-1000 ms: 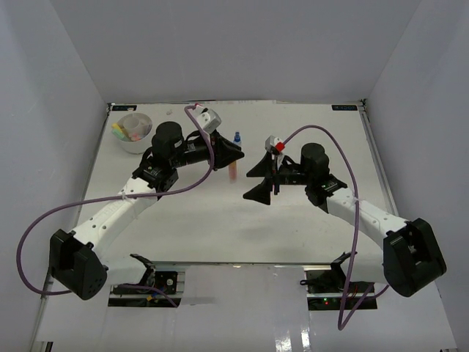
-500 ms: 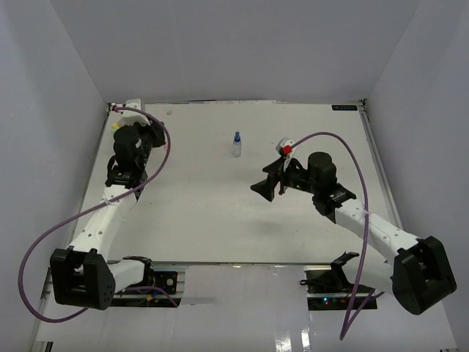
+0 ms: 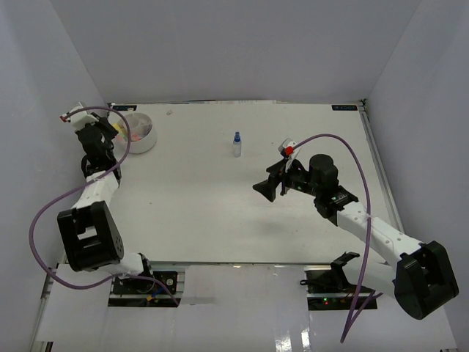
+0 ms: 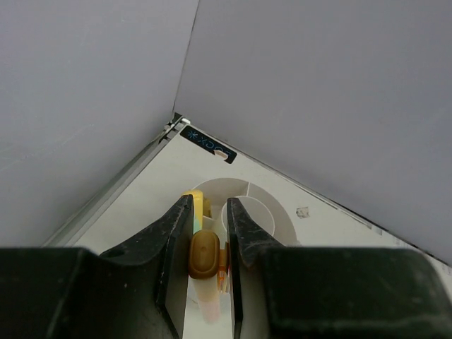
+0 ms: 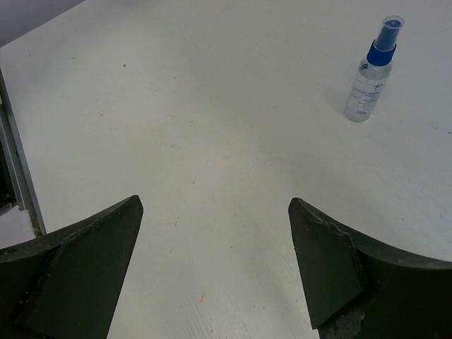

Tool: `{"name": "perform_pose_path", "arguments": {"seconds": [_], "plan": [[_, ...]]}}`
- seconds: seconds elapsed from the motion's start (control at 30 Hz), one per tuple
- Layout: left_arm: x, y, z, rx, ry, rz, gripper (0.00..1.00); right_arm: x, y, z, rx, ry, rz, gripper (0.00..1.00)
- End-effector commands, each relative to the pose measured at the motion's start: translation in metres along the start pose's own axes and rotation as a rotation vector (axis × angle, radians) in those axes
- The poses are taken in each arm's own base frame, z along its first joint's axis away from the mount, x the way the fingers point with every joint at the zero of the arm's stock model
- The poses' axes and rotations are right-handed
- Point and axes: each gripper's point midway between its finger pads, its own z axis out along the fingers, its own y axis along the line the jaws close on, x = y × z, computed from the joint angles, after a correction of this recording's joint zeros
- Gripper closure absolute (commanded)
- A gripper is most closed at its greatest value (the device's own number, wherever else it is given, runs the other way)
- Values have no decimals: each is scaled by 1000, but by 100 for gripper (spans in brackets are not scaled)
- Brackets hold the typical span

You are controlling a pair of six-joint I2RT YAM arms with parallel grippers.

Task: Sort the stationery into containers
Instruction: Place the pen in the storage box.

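- The left claw (image 4: pixel 209 212) is clenched on an orange marker (image 4: pixel 203 256). The marker's rounded amber end sits between the two fingers.
- Change: one second ago this claw held the marker near the bench centre, just near of the spray bottle. The left arm has since swung to the far-left corner.
- In the top view, the left claw (image 3: pixel 108 132) now sits at the left rim of the white divided tub (image 3: pixel 141 132).
- In the left wrist view, the tub (image 4: pixel 248 205) lies directly beyond the fingertips. A yellow item (image 4: pixel 194 203) already rests in one compartment.
- Meaning: the carry phase looks complete. The marker is not yet released, so the remaining step is judged to be lowering it over a compartment and opening the fingers.
- The right claw (image 5: pixel 213 205) is released, with the fingers spread wide and nothing between them. It hangs above bare bench (image 3: pixel 190 213).
- Change: the right claw (image 3: pixel 270 185) has moved slightly to the right.
- The blue-capped spray bottle (image 5: pixel 372 70) stands upright on the bench, well apart from the tub. It lies to the far side of the right claw and is the only loose item visible.
- The spray bottle (image 3: pixel 236 144) is therefore the likely next pick.
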Motion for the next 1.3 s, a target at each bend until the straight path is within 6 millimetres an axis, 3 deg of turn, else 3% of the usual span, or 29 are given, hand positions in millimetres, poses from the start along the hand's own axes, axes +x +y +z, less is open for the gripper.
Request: {"name": "perform_pose_path", "arguments": {"seconds": [0.0,0.33,0.5,0.87,1.13,1.27], "plan": [[-39,-13,15,92,-136,-24,100,-5,-1,-1,4,-28,-25,10],[-27,-12,46,133,-162,-16,100,0,0,3,-20,-9,-16,10],[-4,-5,56,116,-125,-30,100,4,-2,4,-12,0,-10,10],[44,5,65,107,-44,-33,100,8,-5,6,-2,7,-6,10],[66,-14,68,210,-38,48,100,12,-7,8,1,18,0,10],[75,-11,70,206,-24,62,100,12,-7,8,1,18,-2,10]]}}
